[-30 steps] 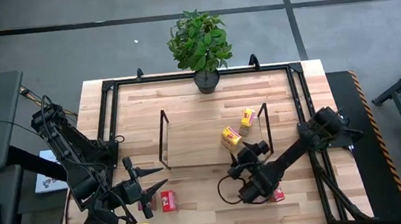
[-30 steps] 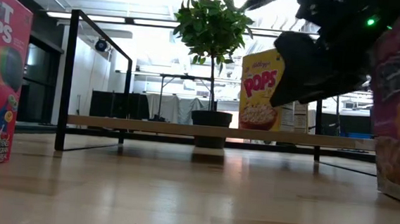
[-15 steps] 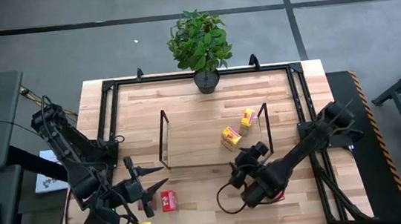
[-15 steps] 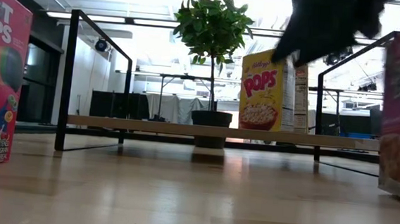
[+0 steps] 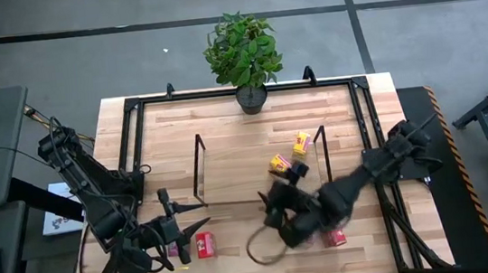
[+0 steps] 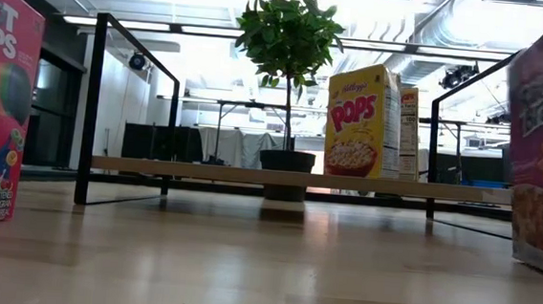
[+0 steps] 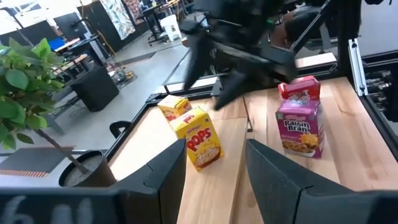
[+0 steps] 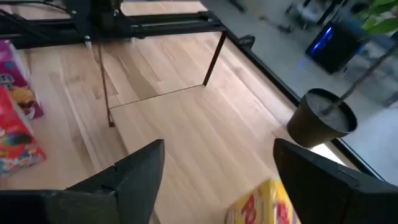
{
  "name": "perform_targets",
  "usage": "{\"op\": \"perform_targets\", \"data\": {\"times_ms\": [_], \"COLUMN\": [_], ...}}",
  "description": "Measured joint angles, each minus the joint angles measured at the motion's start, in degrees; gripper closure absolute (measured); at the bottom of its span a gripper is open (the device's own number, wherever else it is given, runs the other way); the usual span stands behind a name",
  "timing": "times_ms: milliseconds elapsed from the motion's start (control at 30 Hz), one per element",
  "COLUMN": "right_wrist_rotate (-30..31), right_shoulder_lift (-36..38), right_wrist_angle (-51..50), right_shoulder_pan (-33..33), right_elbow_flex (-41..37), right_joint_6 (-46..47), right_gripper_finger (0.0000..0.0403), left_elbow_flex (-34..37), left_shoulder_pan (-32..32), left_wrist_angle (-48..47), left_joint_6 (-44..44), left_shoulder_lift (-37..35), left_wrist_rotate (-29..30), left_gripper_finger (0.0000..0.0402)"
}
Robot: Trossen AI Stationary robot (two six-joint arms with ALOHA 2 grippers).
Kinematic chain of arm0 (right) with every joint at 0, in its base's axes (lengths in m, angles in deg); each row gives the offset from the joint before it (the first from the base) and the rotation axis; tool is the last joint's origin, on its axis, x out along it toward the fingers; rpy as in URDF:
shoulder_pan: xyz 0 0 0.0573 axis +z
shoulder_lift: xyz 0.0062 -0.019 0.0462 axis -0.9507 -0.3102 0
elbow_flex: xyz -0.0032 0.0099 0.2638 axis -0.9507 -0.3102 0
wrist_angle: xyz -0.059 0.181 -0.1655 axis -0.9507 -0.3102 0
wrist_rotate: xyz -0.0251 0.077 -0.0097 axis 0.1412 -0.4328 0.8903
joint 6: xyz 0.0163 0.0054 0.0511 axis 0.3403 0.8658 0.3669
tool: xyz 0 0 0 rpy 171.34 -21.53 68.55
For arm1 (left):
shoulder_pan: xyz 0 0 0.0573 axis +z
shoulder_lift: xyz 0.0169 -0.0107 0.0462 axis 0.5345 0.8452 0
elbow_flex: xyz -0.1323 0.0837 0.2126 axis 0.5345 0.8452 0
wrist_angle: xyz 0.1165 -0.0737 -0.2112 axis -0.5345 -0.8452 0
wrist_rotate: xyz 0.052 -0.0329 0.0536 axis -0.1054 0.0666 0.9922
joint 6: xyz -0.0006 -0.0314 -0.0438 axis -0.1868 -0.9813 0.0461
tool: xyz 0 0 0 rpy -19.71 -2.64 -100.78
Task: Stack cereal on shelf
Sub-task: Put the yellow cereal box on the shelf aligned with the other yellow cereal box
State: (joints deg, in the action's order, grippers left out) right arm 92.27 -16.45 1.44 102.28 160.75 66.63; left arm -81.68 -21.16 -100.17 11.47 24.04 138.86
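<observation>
two yellow cereal boxes [image 5: 281, 163] already on the shelf [image 5: 230, 176] at its right end. right end effector [image 5: 279, 207] off the shelf's front edge, fingers wide, empty (blurred in the high view). we're between picks: next grab is a yellow box on the shelf. left end effector [image 5: 190, 226] partly open, empty, near the red box [image 5: 204, 243].

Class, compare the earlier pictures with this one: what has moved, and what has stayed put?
The right gripper, open and empty, has risen and turned toward the two yellow boxes on the shelf. The boxes, plant and left gripper stayed put.
</observation>
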Motion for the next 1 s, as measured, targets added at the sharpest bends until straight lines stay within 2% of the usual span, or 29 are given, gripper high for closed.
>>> {"op": "perform_targets", "data": {"times_ms": [67,133,267,300,433,533,633,1000], "right_wrist_rotate": [-3.8,-7.2,-15.0,-16.4,-20.3,-28.8,-35.6,-43.6], "right_shoulder_lift": [0.0,0.0,0.0,0.0,0.4,0.7,0.7,0.7], "right_wrist_angle": [-0.1,-1.5,-7.6,-9.5,-15.3,-20.4,-22.8,-21.0], "right_shoulder_pan": [-3.3,-7.1,-14.5,-15.9,-20.5,-24.2,-27.2,-27.5], "right_elbow_flex": [1.5,2.0,2.1,2.1,2.1,2.1,2.1,2.1], "right_joint_6": [-2.9,-5.3,-8.7,-9.5,-10.4,-12.2,-13.9,-22.6], "right_gripper_finger": [0.0139,0.019,0.0353,0.0377,0.0379,0.0398,0.0396,0.0402], "left_elbow_flex": [0.0,0.0,0.0,0.0,0.0,0.0,0.0,0.0], "left_shoulder_pan": [0.0,0.0,0.0,-0.1,-0.4,-0.4,-0.4,-0.1], "left_wrist_angle": [0.0,0.0,0.0,0.0,0.0,0.0,0.1,0.4], "left_joint_6": [0.0,0.0,0.0,0.0,0.0,0.0,0.0,0.0], "left_shoulder_lift": [0.0,0.0,0.0,0.0,0.0,0.0,0.0,0.0], "left_wrist_rotate": [0.0,0.0,0.0,0.0,0.0,0.0,0.0,0.2], "left_gripper_finger": [0.0245,0.0245,0.0245,0.0245,0.0245,0.0245,0.0245,0.0245]}}
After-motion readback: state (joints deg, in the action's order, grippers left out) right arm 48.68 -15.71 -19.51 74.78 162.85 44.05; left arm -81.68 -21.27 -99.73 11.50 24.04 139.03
